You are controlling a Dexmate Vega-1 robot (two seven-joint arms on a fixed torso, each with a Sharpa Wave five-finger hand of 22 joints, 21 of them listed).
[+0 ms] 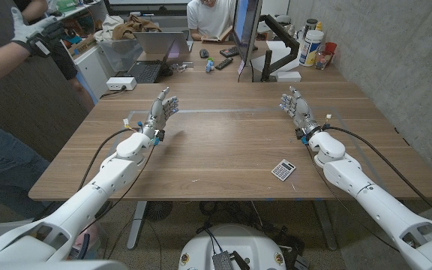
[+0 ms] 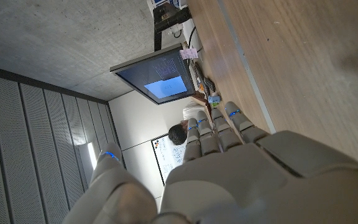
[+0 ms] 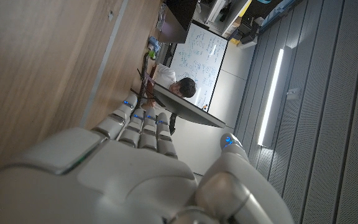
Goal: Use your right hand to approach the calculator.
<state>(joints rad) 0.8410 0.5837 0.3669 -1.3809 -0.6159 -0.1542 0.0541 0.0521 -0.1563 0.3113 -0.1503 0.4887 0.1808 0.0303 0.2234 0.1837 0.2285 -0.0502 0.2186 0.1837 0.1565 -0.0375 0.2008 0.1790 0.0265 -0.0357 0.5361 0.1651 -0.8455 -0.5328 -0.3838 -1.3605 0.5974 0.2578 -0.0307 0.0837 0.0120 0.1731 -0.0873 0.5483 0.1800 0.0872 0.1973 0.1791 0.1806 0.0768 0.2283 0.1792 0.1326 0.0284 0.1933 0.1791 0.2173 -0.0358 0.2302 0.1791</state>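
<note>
Approach not yet begun: right hand (image 1: 297,111) fingers apart, holding nothing, calculator (image 1: 283,170) well behind fingertips, toward wrist side; requires drawing back, lowering.

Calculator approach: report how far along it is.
Done: nothing visible yet. The calculator lies untouched near the table's front edge. In hand: the right hand is open and raised, well beyond the calculator. The left hand is open too. Left: bring the right hand back toward the calculator.
</note>
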